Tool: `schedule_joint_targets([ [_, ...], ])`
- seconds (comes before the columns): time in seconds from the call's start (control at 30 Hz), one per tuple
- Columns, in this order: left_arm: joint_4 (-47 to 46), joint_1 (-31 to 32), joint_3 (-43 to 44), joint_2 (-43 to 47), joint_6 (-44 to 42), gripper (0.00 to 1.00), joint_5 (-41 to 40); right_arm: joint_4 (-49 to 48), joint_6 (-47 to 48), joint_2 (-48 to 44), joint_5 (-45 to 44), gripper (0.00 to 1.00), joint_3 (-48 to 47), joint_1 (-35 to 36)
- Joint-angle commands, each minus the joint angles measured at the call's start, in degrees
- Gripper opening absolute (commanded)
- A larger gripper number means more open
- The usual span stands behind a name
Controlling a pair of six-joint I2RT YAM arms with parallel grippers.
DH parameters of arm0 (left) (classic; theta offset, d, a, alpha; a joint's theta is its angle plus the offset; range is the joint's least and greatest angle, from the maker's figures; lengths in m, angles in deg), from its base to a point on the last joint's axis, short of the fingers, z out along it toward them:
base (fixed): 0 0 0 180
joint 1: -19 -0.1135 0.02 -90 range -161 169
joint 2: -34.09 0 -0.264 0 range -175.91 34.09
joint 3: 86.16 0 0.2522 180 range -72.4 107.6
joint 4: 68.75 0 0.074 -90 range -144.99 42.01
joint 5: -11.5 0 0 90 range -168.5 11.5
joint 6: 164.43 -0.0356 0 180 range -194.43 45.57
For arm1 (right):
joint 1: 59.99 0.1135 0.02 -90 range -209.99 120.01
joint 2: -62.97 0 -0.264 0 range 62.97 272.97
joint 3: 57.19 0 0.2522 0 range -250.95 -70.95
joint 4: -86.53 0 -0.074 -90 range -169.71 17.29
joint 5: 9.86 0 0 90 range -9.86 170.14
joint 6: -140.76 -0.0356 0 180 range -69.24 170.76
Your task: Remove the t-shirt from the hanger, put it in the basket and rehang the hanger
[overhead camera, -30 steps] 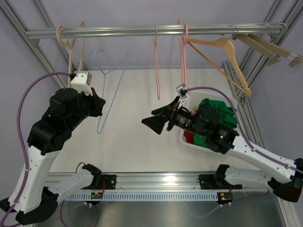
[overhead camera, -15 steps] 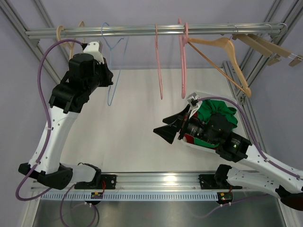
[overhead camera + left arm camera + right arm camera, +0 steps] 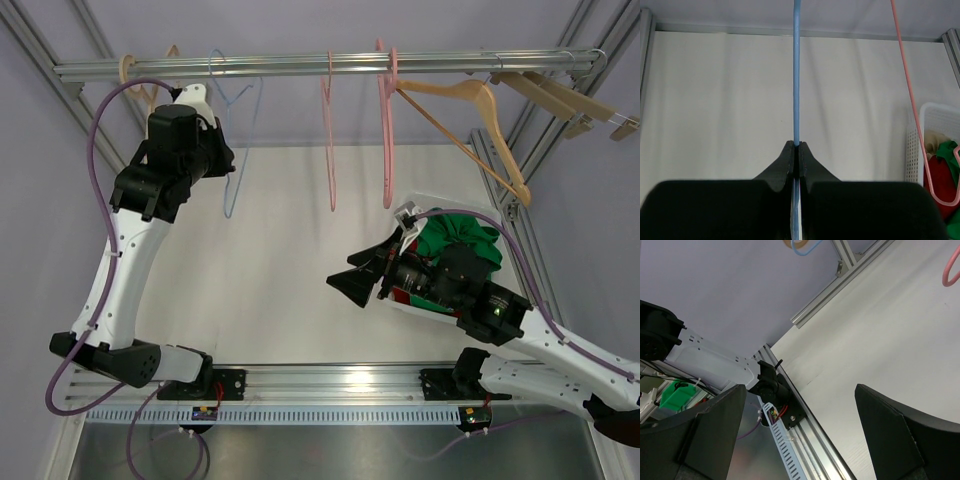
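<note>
My left gripper (image 3: 224, 163) is shut on the wire of a bare blue hanger (image 3: 241, 165), held high with its hook at the rail (image 3: 300, 67). In the left wrist view the blue wire (image 3: 796, 75) runs up from between my closed fingers (image 3: 796, 146). A green t-shirt (image 3: 455, 238) lies bunched in the white basket (image 3: 392, 297) at the right, off any hanger. It also shows in the left wrist view (image 3: 951, 150). My right gripper (image 3: 350, 280) is open and empty above the table, just left of the basket, jaws wide (image 3: 800, 387).
Two pink hangers (image 3: 332, 140) (image 3: 386, 130) and wooden hangers (image 3: 470, 110) (image 3: 560, 100) hang on the rail; another wooden one (image 3: 150, 90) hangs at the far left. Red and beige cloth also lie in the basket (image 3: 920, 140). Frame posts stand at the corners.
My left arm has moved the blue hanger, already held high, level to the rail. My right gripper has drawn back a little toward the basket.
</note>
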Motion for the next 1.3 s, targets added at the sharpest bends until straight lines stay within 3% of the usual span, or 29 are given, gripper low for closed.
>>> schedule_joint_targets([
  [0.0, -3.75, -0.69, -0.96, 0.65, 0.25, 0.0, 2.19, -0.46, 0.8, -0.08, -0.29, 1.0, -0.19, 0.45],
  [0.4, -8.67, -0.77, -12.21, 6.27, 1.48, 0.0, 1.67, -0.73, 0.62, 0.89, -0.74, 0.99, -0.27, 0.45],
  [0.5, -9.2, -0.77, -13.61, 7.5, 1.57, 0.14, 1.67, -0.82, 0.54, 1.06, -1.0, 0.99, -0.27, 0.45],
  [0.53, -9.28, -0.77, -13.96, 7.77, 1.48, 0.21, 1.58, -0.81, 0.54, 1.15, -0.91, 1.0, -0.27, 0.45],
  [0.57, -9.37, -0.77, -14.14, 8.29, 1.48, 0.38, 1.5, -0.9, 0.54, 1.24, -0.91, 1.0, -0.27, 0.45],
  [0.67, -9.98, -0.69, -14.93, 9.78, 1.48, 0.63, 1.41, -0.99, 0.45, 1.41, -1.0, 0.99, -0.36, 0.45],
  [0.87, -10.08, -0.69, -15.55, 14.08, 2.01, 0.99, 0.62, -0.64, 0.8, 1.33, -1.79, 0.99, -1.06, 0.45],
  [1.07, -10.34, -0.69, -18.09, 22.17, 2.88, 0.99, 0.88, 3.21, 2.99, -0.86, -3.72, 0.99, -4.22, 0.45],
  [1.27, -10.25, -0.69, -25.91, 36.49, 3.68, 0.99, 5.0, 12.71, 7.04, -10.77, -13.98, 0.99, -9.41, 0.45],
])
